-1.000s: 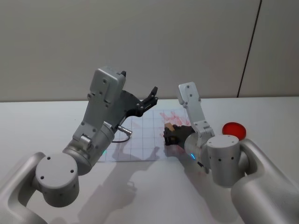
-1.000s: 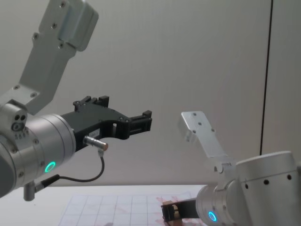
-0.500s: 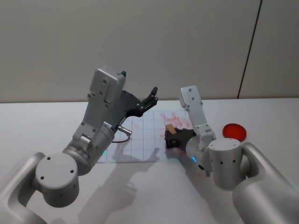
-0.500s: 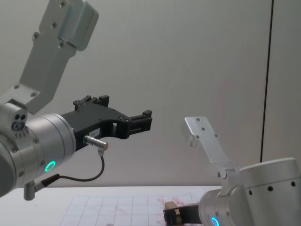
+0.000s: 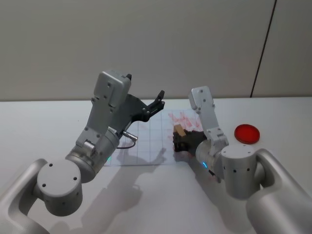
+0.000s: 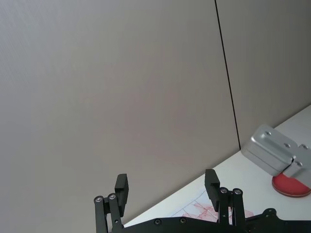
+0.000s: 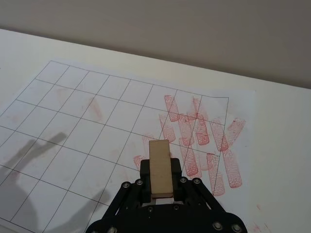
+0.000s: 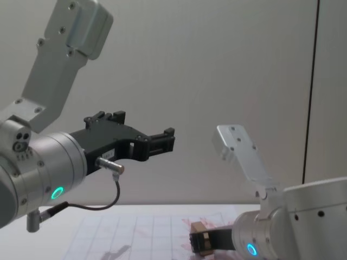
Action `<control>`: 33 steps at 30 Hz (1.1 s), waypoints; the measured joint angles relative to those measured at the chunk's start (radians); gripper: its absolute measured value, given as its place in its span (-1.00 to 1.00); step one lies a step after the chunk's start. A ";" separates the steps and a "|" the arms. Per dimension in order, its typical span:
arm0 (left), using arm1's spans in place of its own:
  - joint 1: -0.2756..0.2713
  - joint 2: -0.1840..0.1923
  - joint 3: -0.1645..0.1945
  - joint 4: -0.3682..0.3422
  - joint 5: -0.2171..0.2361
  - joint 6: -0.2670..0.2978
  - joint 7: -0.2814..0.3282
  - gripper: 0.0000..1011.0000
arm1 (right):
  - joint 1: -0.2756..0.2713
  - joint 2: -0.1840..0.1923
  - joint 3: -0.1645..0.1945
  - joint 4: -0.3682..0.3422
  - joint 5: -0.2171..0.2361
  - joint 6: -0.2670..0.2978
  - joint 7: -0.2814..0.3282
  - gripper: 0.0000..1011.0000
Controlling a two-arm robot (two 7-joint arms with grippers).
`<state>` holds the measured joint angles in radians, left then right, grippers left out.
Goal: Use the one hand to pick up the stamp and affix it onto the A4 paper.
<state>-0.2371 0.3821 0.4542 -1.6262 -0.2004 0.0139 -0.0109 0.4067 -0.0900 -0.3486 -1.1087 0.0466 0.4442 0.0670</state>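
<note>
The stamp (image 7: 159,167), a small tan wooden block, is held in my right gripper (image 7: 159,175), which is shut on it. It stands over the A4 paper (image 7: 97,126), at the near edge of the cluster of red prints. Its lower end is hidden behind the fingers, so contact with the sheet cannot be told. From the head camera the stamp (image 5: 179,130) and right gripper (image 5: 181,141) sit at the gridded A4 paper's (image 5: 146,141) right part. From the chest, the stamp (image 8: 201,244) shows low at the A4 paper (image 8: 135,230). My left gripper (image 5: 158,102) hangs open, raised above the sheet.
A flat round red ink pad (image 5: 246,133) lies on the white table to the right of the paper, beyond my right arm. The left gripper (image 6: 166,180) faces the grey wall. My left forearm hangs over the sheet's left part.
My right arm has shifted slightly to the right with the stamp still in its grip, and both views have shifted a little. The left arm has stayed where it was.
</note>
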 joint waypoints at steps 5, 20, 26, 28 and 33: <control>0.000 0.000 0.000 0.000 0.000 0.000 0.000 0.98 | -0.009 0.002 -0.001 -0.063 0.000 -0.002 -0.003 -0.57; 0.000 0.000 0.000 0.000 0.000 0.000 0.000 0.98 | -0.038 0.018 0.026 -0.295 0.019 0.028 -0.103 -0.57; 0.000 0.000 0.000 0.000 0.000 0.000 0.000 0.98 | -0.060 0.038 0.052 -0.355 0.032 0.062 -0.154 -0.57; 0.000 0.000 0.000 0.000 0.000 0.000 0.000 0.98 | -0.066 0.043 0.059 -0.367 0.034 0.069 -0.164 -0.57; 0.000 0.000 0.000 0.000 0.000 0.000 0.000 0.98 | -0.085 0.062 0.079 -0.396 0.042 0.091 -0.194 -0.57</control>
<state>-0.2372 0.3821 0.4542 -1.6262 -0.2004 0.0139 -0.0110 0.3218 -0.0279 -0.2695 -1.5042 0.0891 0.5356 -0.1266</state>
